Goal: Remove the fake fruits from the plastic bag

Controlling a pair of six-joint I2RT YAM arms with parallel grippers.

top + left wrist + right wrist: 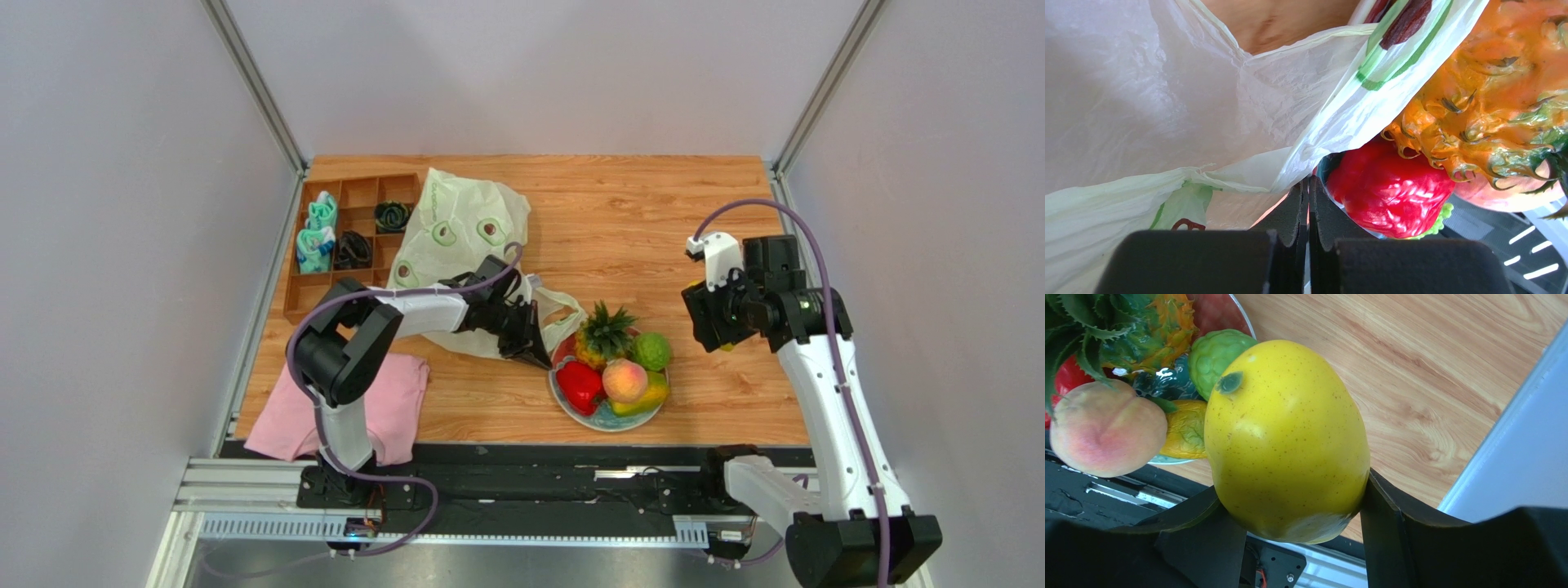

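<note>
The pale plastic bag (460, 233) (1168, 92) lies crumpled at the back left, its handle loop trailing toward the plate (607, 420). My left gripper (530, 346) (1309, 182) is shut at the bag's edge, and the film puckers into its tips. Beside it on the plate are a red pepper-like fruit (579, 384) (1389, 193), pineapple (604, 331) (1487, 92), peach (626, 380) (1106, 429), bumpy green ball (651, 352) (1220, 355) and mango (654, 395) (1185, 432). My right gripper (715, 321) (1290, 499) hangs right of the plate, shut on a smooth yellow fruit (1284, 435).
A wooden compartment tray (350, 239) with small teal and black items stands at the back left. A pink cloth (356, 410) lies by the left arm's base. The grey side wall (1524, 441) is close on the right.
</note>
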